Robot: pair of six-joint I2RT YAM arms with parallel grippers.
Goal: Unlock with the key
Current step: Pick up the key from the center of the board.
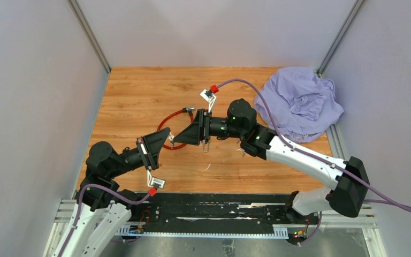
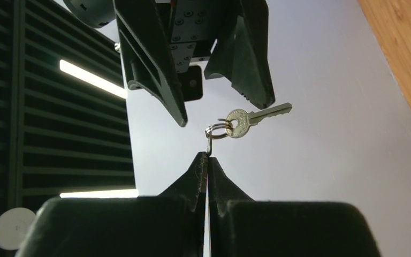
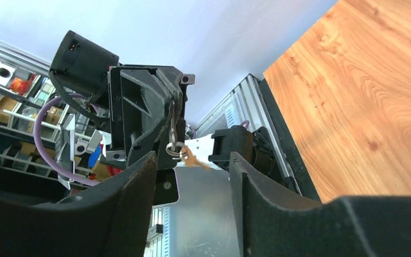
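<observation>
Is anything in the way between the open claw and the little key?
No, nothing visible. The key sits on a key ring that the shut left gripper holds, right in front of the right gripper, whose jaws stand open. Only air lies between them.

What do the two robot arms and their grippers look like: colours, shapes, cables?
The left arm and right arm have white shells with black joints. A lilac cable runs along each, ending in a red connector near the wrist. The left gripper and right gripper each have two black, wedge-shaped fingers. Small green lights glow on the right arm.
</observation>
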